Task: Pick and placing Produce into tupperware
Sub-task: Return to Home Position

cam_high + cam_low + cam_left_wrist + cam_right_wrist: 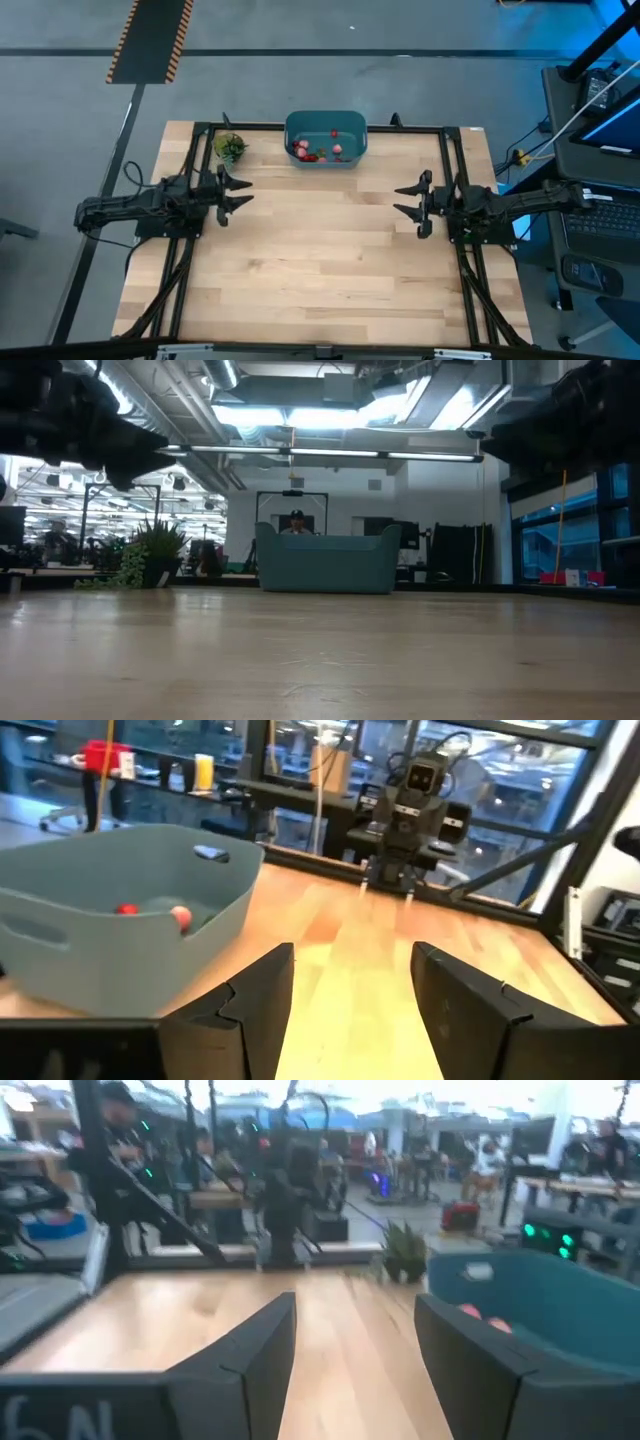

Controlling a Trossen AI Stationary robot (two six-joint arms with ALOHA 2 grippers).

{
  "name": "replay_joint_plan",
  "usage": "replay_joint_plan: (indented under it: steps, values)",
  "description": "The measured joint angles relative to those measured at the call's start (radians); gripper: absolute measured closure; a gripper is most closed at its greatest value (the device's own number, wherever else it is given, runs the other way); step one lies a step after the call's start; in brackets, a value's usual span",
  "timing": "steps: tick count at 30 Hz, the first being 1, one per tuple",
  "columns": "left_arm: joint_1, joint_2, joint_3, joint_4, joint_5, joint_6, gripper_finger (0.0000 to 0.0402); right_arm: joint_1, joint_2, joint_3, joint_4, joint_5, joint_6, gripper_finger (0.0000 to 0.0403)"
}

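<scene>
The teal-blue tupperware (326,138) stands at the table's far edge, in the middle, with several small red produce pieces (318,152) lying inside it; it also shows in the low view (326,560) and both wrist views (120,920) (530,1305). My left gripper (238,192) hangs open over the table's left side, pointing level toward the right, with nothing between its fingers (352,1000). My right gripper (408,200) hangs open over the right side, pointing level toward the left, empty as well (355,1355).
A small green leafy plant (230,148) stands left of the tub at the far left. A black frame (320,127) runs along the table's far, left and right sides. The bare wooden tabletop (320,260) lies between the arms. People show in the room beyond.
</scene>
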Motion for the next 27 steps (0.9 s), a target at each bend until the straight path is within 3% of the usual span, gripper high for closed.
replay_joint_plan:
  steps: [8,12,20,27]
  values:
    - [0.000,0.000,-0.030,0.061,-0.015,0.048,0.0205,0.000,0.001,0.000,-0.043,0.029,-0.065,0.0196]
    - [0.000,0.000,-0.030,0.060,-0.005,-0.044,0.0205,0.000,0.001,0.000,-0.044,0.029,-0.076,0.0196]
    - [0.000,0.000,-0.030,0.061,-0.011,-0.044,0.0205,0.000,0.002,0.000,-0.083,0.029,0.052,0.0196]
    - [0.000,0.000,-0.030,0.061,-0.011,-0.044,0.0205,0.000,0.002,0.000,-0.083,0.029,0.051,0.0196]
